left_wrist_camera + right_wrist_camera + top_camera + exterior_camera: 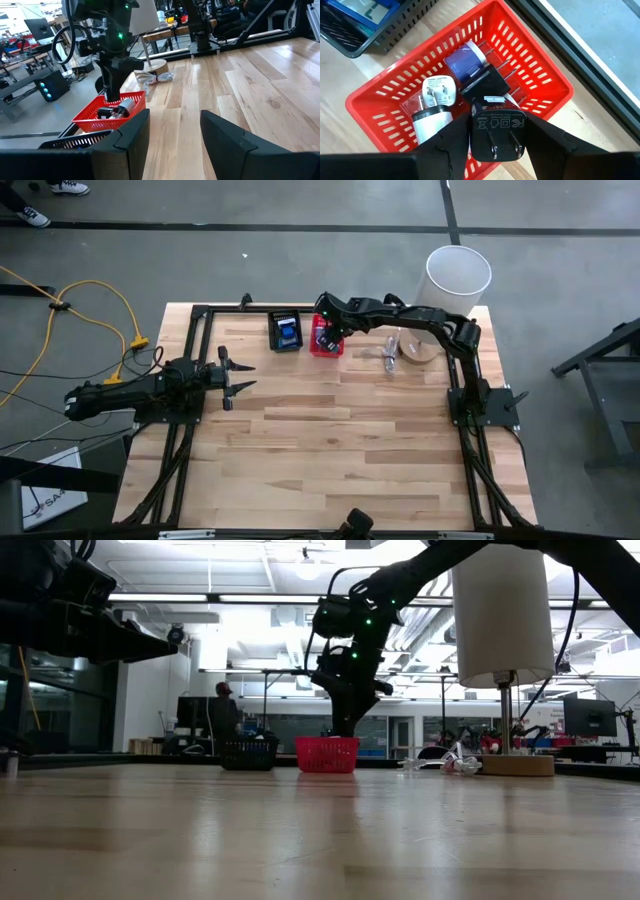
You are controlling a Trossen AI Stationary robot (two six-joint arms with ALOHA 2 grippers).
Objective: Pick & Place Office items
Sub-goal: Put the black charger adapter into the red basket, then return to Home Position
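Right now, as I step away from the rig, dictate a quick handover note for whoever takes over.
Right gripper: over the red basket, black plug adapter between its fingers; release looks underway, unconfirmed.
Left gripper: open, empty, waiting at the table's left side.
Done: red basket holds a white plug adapter and a blue-capped piece; black basket holds a blue item.
Also on the table: a coiled cord beside the lamp base.

Red mesh basket [535,75], slotted walls. In it: black plug adapter [497,131] with embossed markings between my dark fingers, white plug [439,91] at 10 o'clock, blue-purple roll [465,61] at 12. Black basket [285,332] holds something blue. Table [350,450] is pale wood planks.
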